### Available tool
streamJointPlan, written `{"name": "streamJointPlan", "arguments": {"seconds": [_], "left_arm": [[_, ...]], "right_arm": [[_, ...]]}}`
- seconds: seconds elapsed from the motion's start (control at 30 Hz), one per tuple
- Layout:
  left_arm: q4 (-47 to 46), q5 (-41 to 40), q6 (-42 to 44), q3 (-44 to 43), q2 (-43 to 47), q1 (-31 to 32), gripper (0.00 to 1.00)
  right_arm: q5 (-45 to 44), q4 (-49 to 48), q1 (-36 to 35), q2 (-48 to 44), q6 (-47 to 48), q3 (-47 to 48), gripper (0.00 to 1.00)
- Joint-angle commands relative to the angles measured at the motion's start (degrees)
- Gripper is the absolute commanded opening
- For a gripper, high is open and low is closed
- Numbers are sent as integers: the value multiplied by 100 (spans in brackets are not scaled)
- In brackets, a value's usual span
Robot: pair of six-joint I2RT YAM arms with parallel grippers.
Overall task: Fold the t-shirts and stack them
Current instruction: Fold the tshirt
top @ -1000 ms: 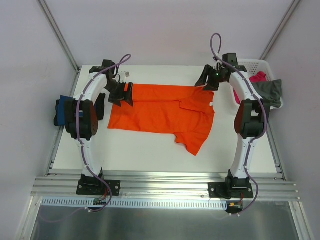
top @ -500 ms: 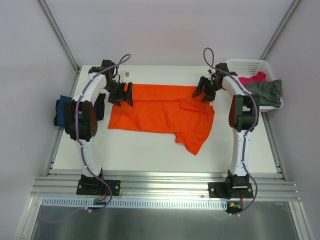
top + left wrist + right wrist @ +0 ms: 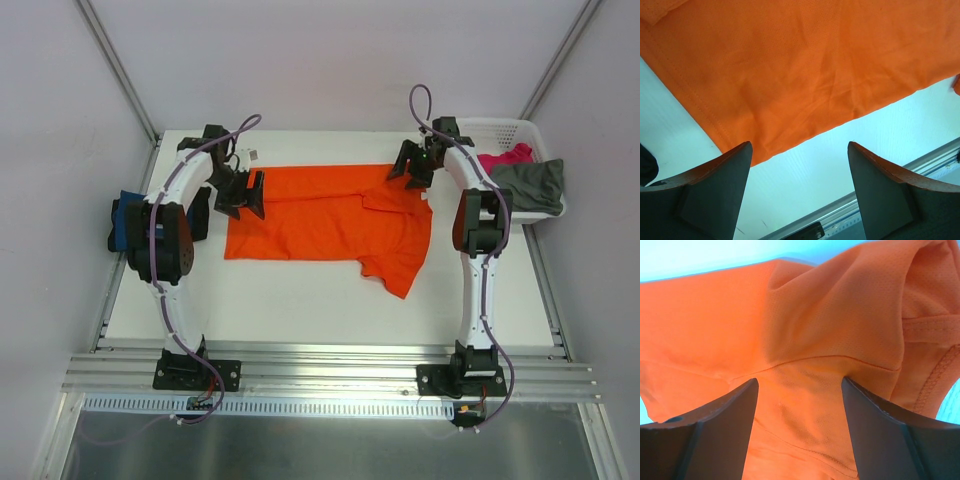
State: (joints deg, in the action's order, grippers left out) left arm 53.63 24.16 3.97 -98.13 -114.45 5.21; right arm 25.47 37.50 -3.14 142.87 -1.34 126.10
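A bright orange t-shirt (image 3: 330,215) lies spread across the middle of the table, one sleeve (image 3: 400,275) pointing toward the near edge. My left gripper (image 3: 243,195) hovers at its left hem, open, with bare table between its fingers (image 3: 800,150) and the orange cloth (image 3: 805,65) just beyond. At the shirt's far right corner my right gripper (image 3: 415,165) stands open over a shoulder seam (image 3: 800,385), gripping nothing. A navy t-shirt (image 3: 125,222) lies at the table's left edge. The magenta t-shirt (image 3: 505,157) and the grey-olive t-shirt (image 3: 535,185) are in the basket.
A white lattice basket (image 3: 505,128) stands at the back right corner, the grey-olive cloth hanging over its near rim. A metal rail (image 3: 330,360) runs along the near edge where the arm bases are bolted. White walls close in the sides and back.
The right gripper has come down over the shirt's far right corner and its jaws stand wider. The orange shirt has slid slightly right and lies flatter. The left gripper has barely moved.
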Motion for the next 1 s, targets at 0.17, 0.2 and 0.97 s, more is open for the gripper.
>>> {"name": "streamJointPlan", "arguments": {"seconds": [0.17,0.2,0.97], "left_arm": [[139,-175,78,66,485,24,78],[139,-184,78,74,477,24,78],[-660,-2152,1536,2016,1434,15,70]], "right_arm": [[-219,-199,33,189,-68,538,72],[-131,-190,32,137,-59,495,72],[-234,1130,-1363,-4829,4414,-5402,67]]}}
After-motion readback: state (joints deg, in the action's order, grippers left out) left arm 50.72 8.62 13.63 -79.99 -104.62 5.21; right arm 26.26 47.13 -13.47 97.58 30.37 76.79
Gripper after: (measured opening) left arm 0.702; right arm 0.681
